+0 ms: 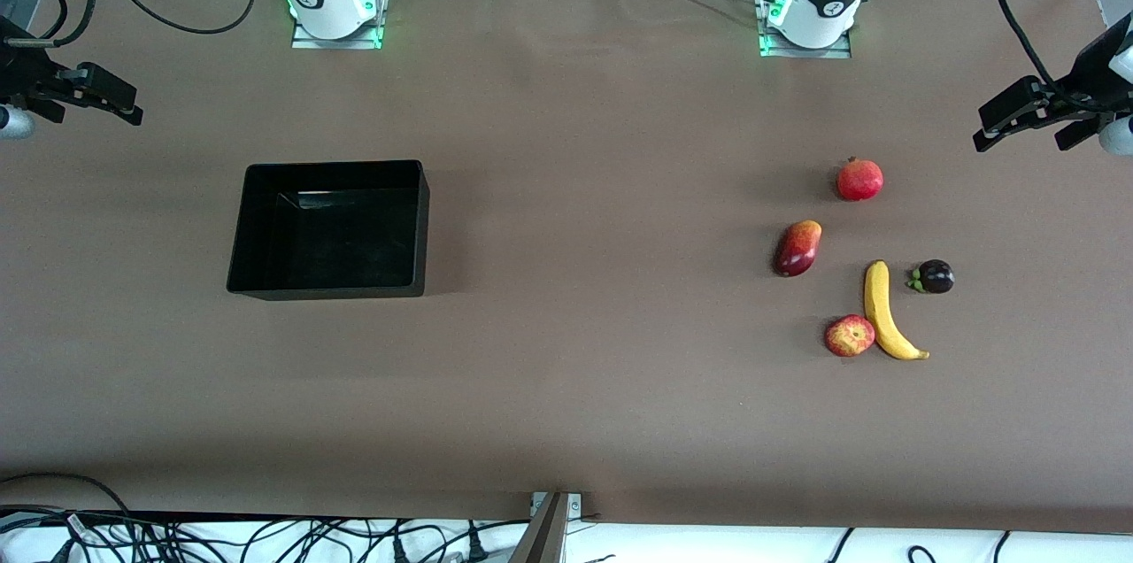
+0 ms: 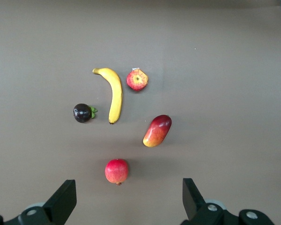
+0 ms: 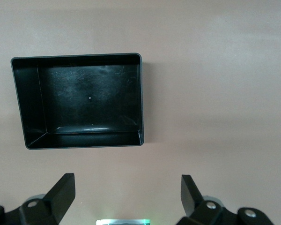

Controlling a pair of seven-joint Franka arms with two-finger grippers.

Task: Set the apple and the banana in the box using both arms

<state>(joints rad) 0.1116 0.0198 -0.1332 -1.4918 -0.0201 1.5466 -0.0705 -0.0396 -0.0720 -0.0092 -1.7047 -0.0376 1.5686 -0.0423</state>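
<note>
The apple (image 1: 850, 335) (image 2: 137, 80), red with yellow streaks, lies close beside the yellow banana (image 1: 882, 311) (image 2: 113, 93) at the left arm's end of the table. The empty black box (image 1: 327, 289) (image 3: 33, 103) stands toward the right arm's end. My left gripper (image 1: 996, 125) (image 2: 129, 199) hangs open high over the table edge at its own end, with nothing between its fingers. Over the table edge at the right arm's end, my right gripper (image 1: 119, 98) (image 3: 128, 197) is raised and open, holding nothing.
Beside the apple and banana lie a red pomegranate (image 1: 859, 179) (image 2: 116, 171), a red-and-yellow mango (image 1: 797, 248) (image 2: 157, 131) and a dark mangosteen (image 1: 933, 277) (image 2: 83, 113). Brown tabletop stretches between the box and the fruit.
</note>
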